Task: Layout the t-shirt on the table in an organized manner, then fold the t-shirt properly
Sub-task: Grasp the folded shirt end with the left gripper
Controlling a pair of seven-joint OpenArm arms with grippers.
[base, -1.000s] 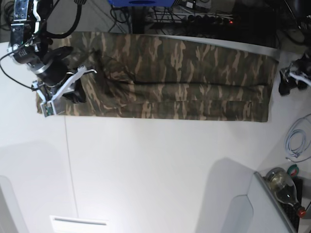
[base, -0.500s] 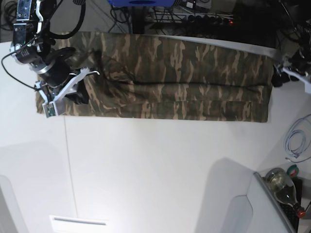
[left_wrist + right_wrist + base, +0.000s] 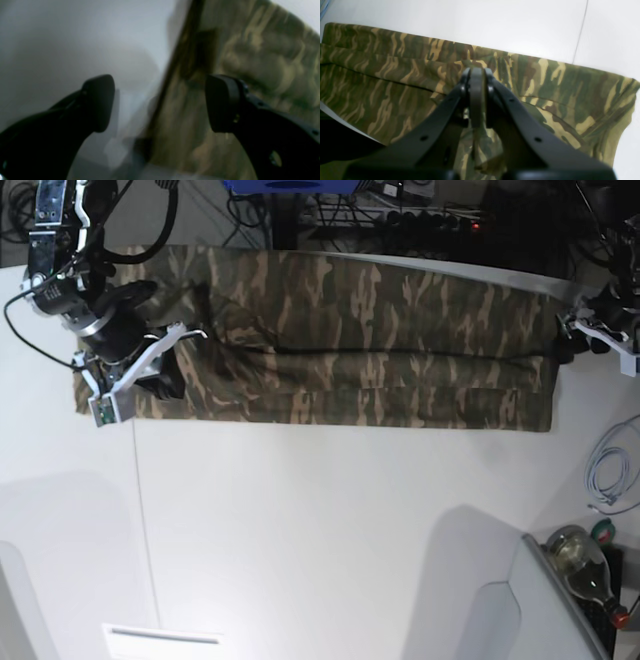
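T-shirt beneath closed right jaws

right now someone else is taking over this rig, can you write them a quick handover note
Right gripper: shut, over the t-shirt at its end on the base view's left; whether it pinches cloth is unclear.
Left gripper: open, straddling the shirt's opposite edge, holding nothing.
Shirt: lies along the far side of the table as a long band, sides already folded in.
Done: layout, lengthwise folds.
Left: fold the band across, probably end to end, and square it up.
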